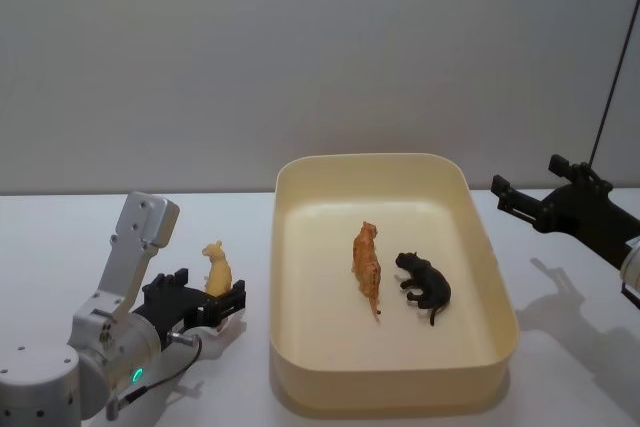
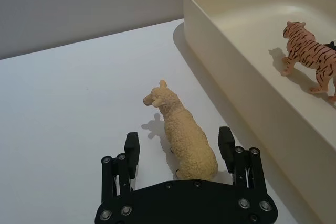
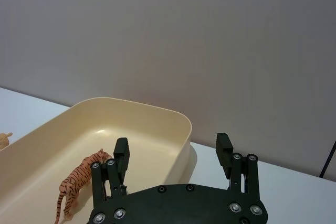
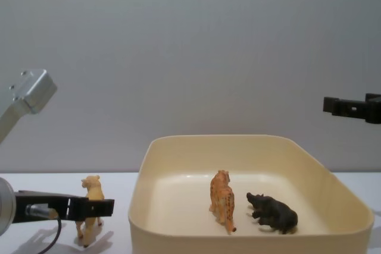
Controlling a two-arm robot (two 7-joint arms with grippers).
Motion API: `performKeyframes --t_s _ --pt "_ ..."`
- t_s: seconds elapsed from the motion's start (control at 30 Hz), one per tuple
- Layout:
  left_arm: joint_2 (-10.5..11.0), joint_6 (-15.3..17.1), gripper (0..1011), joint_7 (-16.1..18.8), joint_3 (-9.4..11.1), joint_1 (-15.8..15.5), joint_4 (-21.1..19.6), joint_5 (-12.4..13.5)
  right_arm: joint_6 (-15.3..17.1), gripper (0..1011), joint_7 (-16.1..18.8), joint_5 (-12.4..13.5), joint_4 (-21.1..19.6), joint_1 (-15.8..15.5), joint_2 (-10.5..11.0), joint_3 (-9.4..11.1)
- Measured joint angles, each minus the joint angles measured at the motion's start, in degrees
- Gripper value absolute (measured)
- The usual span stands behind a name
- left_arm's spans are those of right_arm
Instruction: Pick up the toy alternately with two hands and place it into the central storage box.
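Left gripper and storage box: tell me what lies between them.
In the left wrist view, the cream toy llama stands between the left gripper's open jaws. From the llama to the storage box wall there is bare white table.

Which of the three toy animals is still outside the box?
The pale yellow alpaca, standing on the table between the open fingers of the left hand. The tiger and the black animal are already inside the storage box.

counter [image 1: 60, 237]: white, plain, spanning the whole foreground
wall [image 1: 320, 47]: grey, bare, behind the counter at 12 o'clock
cable [image 1: 612, 87]: thin, dark, slanting at 2 o'clock
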Motion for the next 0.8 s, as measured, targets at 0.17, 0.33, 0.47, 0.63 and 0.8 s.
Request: performKeyframes --t_s 0.17,0.33,0.47,0.63,0.8 --pt "-0.1 0.0 815 -0.1 0.0 -0.1 0.3 0.1 0.0 1001 0.0 0.0 0.0 0.0 0.0 0.0" --pt "-0.2 0.1 672 -0.1 0.0 -0.3 0.5 0.1 0.0 1001 0.0 0.0 0.0 0.0 0.0 0.0" --pt "-0.3 0.1 545 -0.1 0.0 -0.3 0.6 0.1 0.0 1001 0.0 0.0 0.0 0.0 0.0 0.0" --pt "-0.3 0.1 360 -0.1 0.0 -0.4 0.7 0.2 0.0 1001 0.0 0.0 0.0 0.0 0.0 0.0" --pt "-0.3 0.1 347 -0.2 0.0 -0.4 0.7 0.2 0.0 1001 0.0 0.0 0.0 0.0 0.0 0.0"
